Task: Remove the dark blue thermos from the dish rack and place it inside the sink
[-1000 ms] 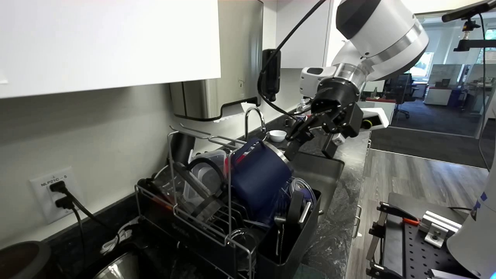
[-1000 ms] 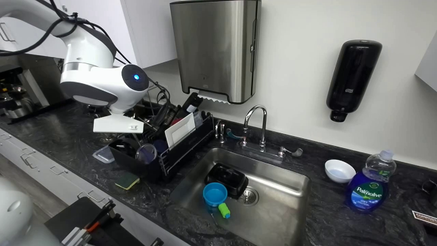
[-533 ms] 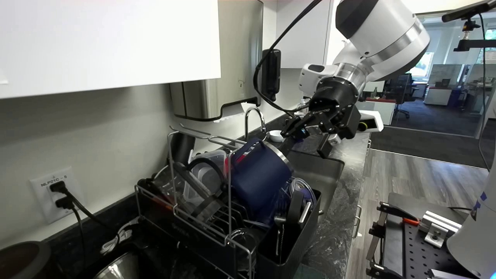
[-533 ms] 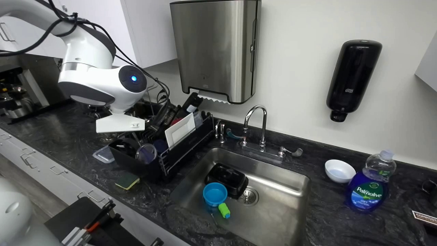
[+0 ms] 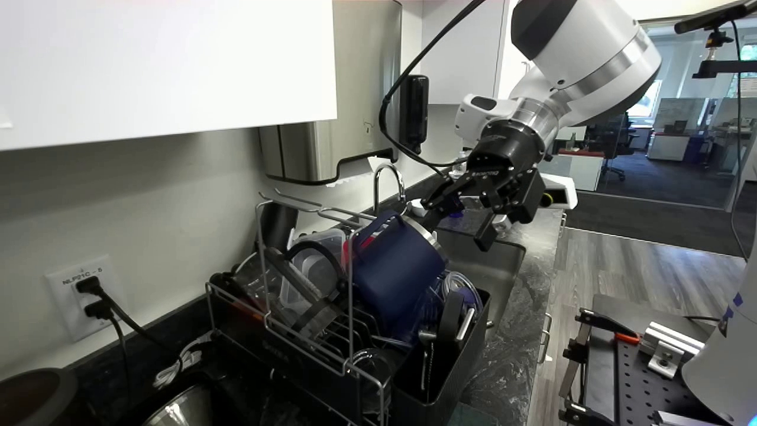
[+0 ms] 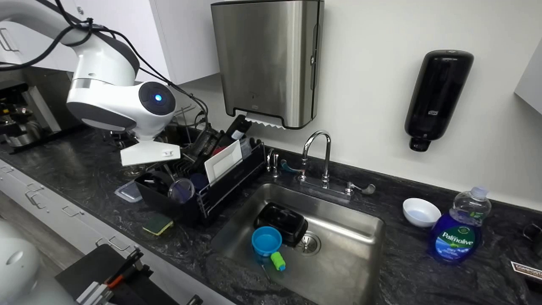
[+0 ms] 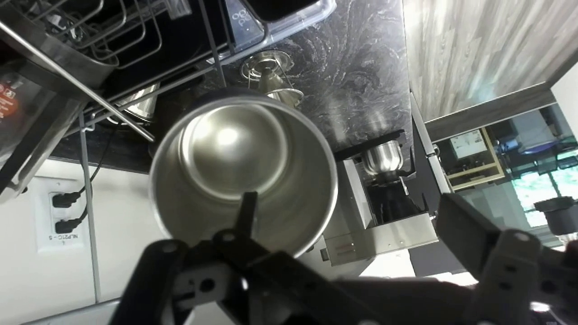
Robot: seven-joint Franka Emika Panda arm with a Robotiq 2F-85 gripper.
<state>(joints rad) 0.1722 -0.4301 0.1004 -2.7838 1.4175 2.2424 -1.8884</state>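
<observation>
The dark blue thermos leans in the dish rack, its steel-rimmed mouth facing up toward my gripper. In the wrist view I look into the bare steel inside of the thermos. My gripper is open: one finger overlaps the mouth, the other stands well outside the rim. Whether the near finger touches the rim I cannot tell. The steel sink lies beside the rack. In an exterior view the white camera housing and arm hide the fingers.
A black container, a blue cup and a green item lie in the sink. The faucet rises behind it. A white plate stands in the rack. Wire uprights flank the thermos. A cabinet hangs above.
My open gripper has moved slightly toward the thermos, bringing one finger over its mouth. The thermos and the rack have stayed in place.
</observation>
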